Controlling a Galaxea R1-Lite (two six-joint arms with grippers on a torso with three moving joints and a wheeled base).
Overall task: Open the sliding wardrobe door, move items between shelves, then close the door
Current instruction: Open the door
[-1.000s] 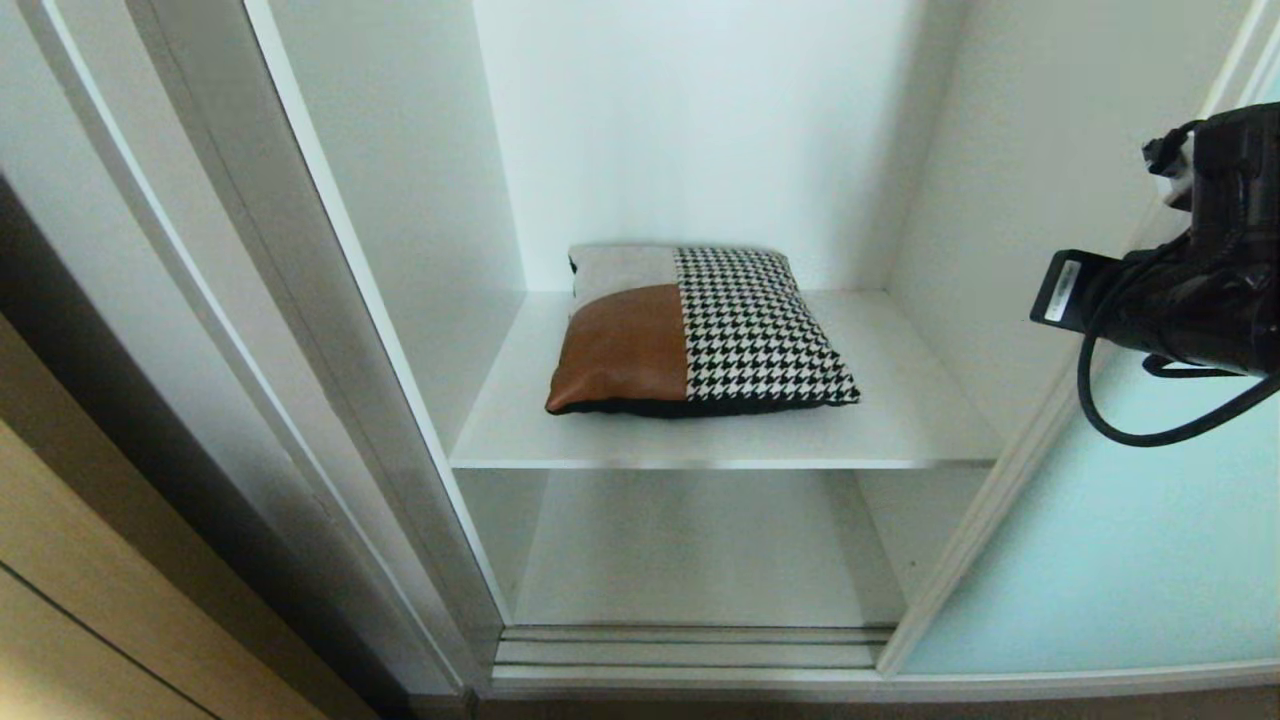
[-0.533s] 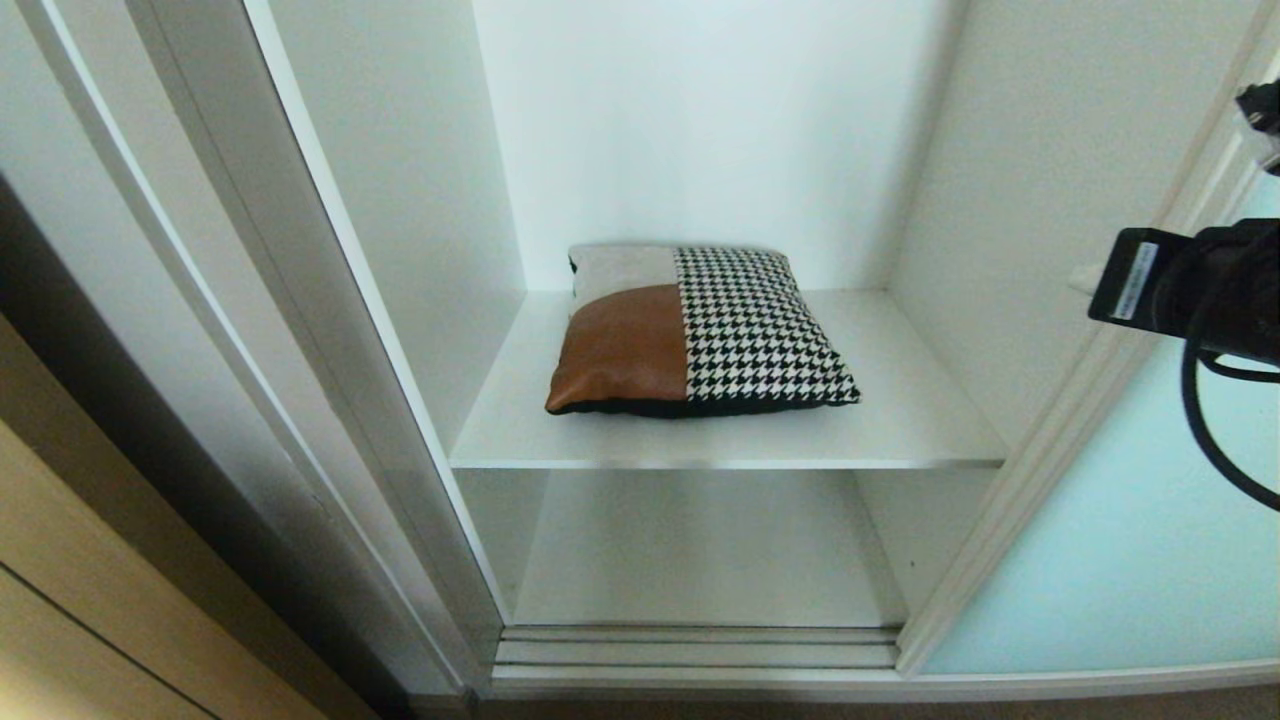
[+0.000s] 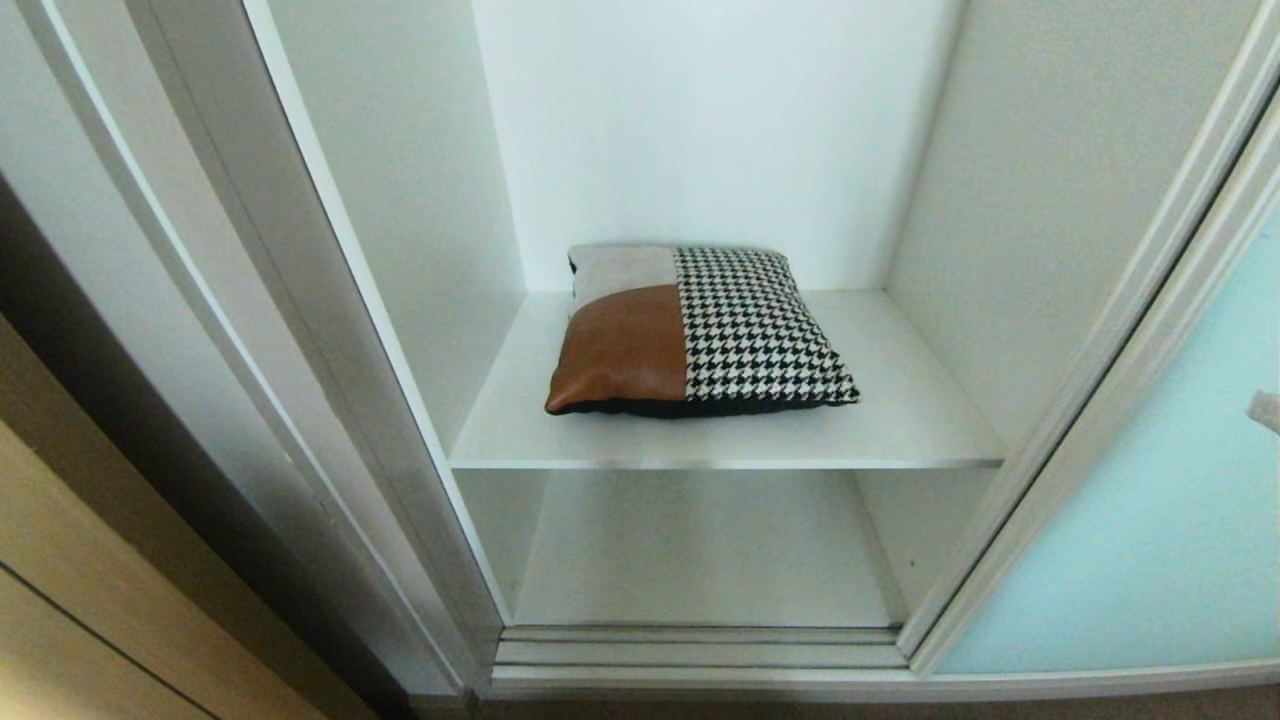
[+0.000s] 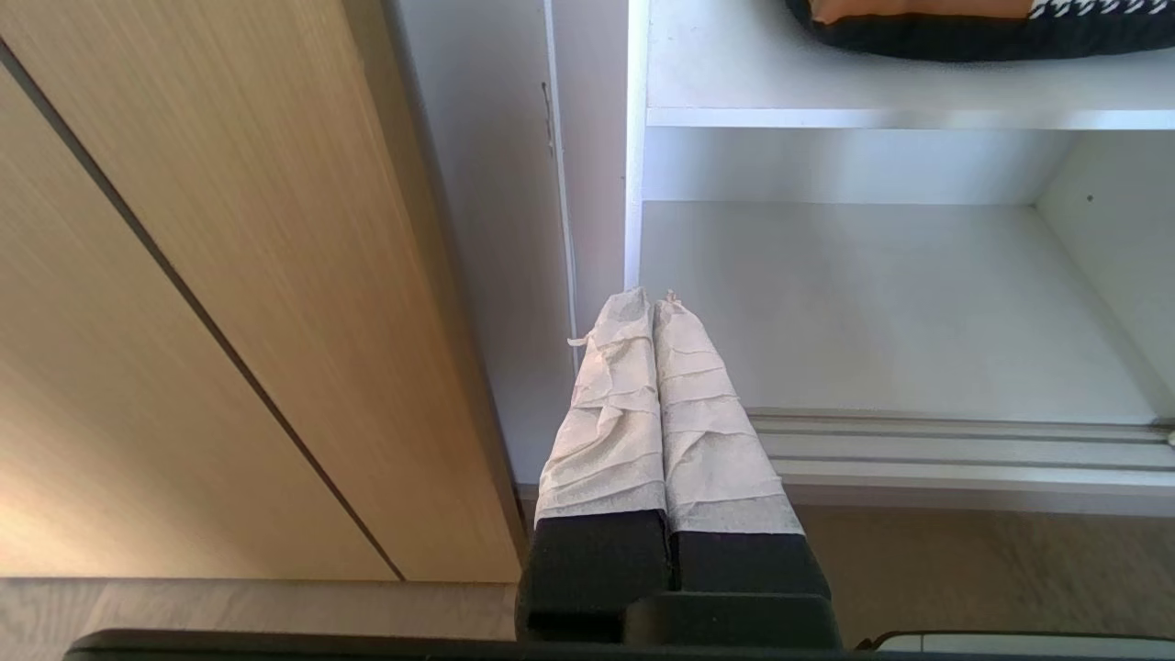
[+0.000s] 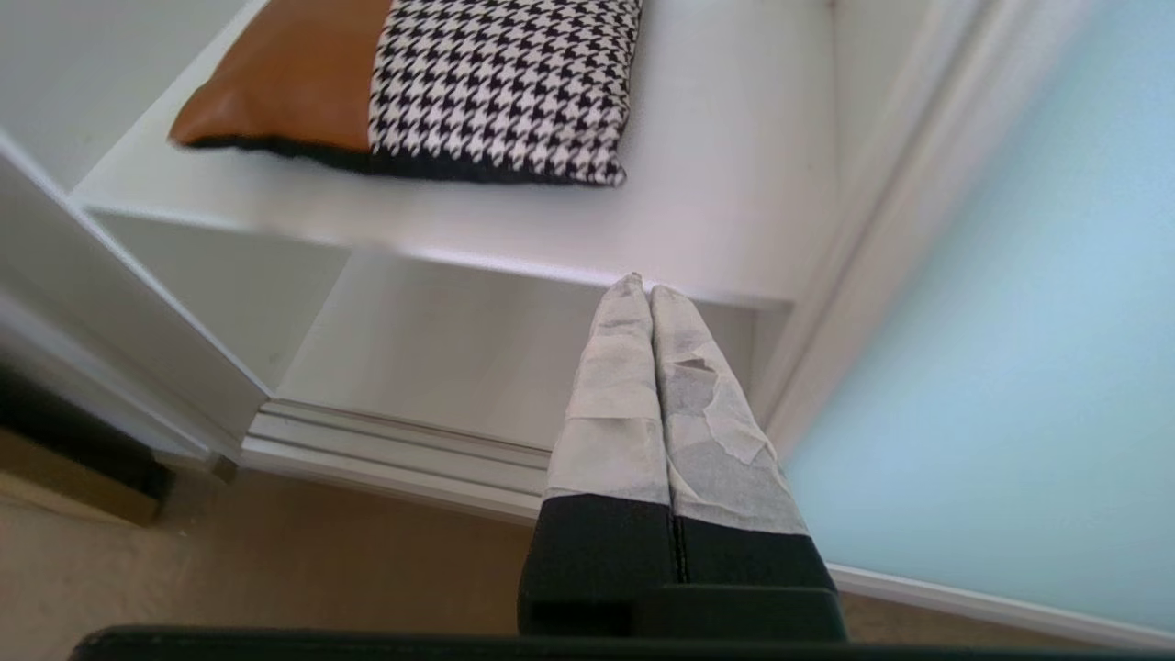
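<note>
Frosted aqua door [image 5: 1028, 303] beside your clenched right gripper [image 5: 650, 292], slid aside for access | cushion [image 5: 441, 83] ahead on upper shelf [image 5: 734, 229], lower shelf [image 4: 881, 303] free | left gripper [image 4: 652, 298] clenched, parked low.

no readable text, no labels, no brands, no numbers on anything

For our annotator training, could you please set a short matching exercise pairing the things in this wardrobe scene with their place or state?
Things:
1. cushion
2. lower shelf
3. sliding door
4. right gripper

Descriptions:
A. frosted aqua glass, slid to the right
B. shut, holding nothing
C. lying on the upper shelf
D. bare white board

Pairs: 1-C, 2-D, 3-A, 4-B
</note>
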